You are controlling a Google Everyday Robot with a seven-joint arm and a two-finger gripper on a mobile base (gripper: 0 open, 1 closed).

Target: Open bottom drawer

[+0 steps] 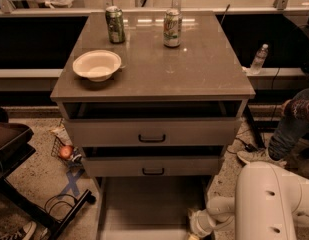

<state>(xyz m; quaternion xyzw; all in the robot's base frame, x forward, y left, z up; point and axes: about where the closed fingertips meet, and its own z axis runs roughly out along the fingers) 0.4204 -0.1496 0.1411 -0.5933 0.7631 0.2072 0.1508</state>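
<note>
The grey cabinet (153,71) has three drawers. The bottom drawer (149,204) stands pulled far out towards me, and its plain grey interior shows at the bottom of the camera view. Its front and handle are cut off below the frame edge. The top drawer (152,132) and middle drawer (153,167) each stand a little way out, with dark bar handles. My gripper (195,226) is low at the bottom right, at the right side wall of the bottom drawer, on the end of my white arm (269,204).
A white bowl (97,64) and two cans (115,24) (172,27) stand on the cabinet top. A person's leg and shoe (274,139) are at the right. A dark chair base (24,184), cables and an orange ball (66,151) lie on the floor at the left.
</note>
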